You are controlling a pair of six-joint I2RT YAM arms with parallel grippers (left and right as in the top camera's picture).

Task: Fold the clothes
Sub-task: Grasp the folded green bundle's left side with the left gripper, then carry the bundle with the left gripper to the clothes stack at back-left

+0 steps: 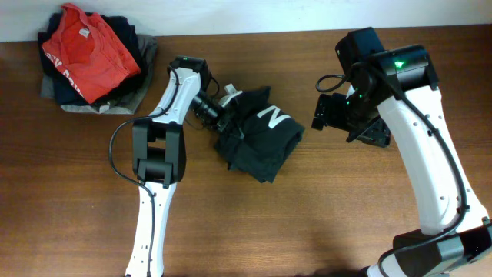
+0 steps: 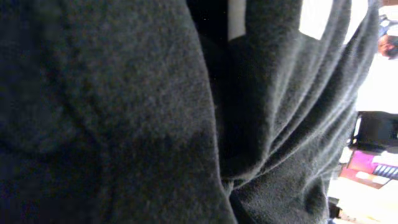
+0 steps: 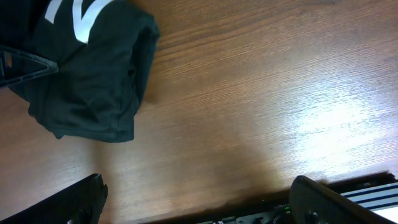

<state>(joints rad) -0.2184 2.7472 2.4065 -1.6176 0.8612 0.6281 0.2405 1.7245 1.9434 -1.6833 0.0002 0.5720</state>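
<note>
Table: a brown wood-grain table [image 1: 323, 215] carries everything I work on.
Task garment: a charcoal-black soft cloth garment [image 1: 257, 142] lies bunched near the middle of the table, between my two arms and well apart from the pile at the far left corner.
Garment shape: it is a loose, uneven heap, not flat. Its edges are rolled under and one thick rounded lobe sticks out toward my right side.
Garment surface: matte and slightly fuzzy up close, with deep soft creases running through it.
Clothes pile: a red cotton T-shirt [image 1: 88, 50] with pale print lies on top of darker pieces, and a grey folded garment [image 1: 77, 106] shows at the bottom edge.
Left gripper: my left gripper [image 1: 223, 119] is pushed into the heap's left edge. Dark cloth fills my wrist view and hides the fingers, so I cannot tell whether they are clamped on it.
Right gripper: my right gripper [image 3: 199, 186] hangs above bare wood just right of the heap, fingers spread wide with nothing between them.
White mark: a small white mark [image 1: 270, 115] of angled strokes sits on the heap's upper face, near the far edge.
</note>
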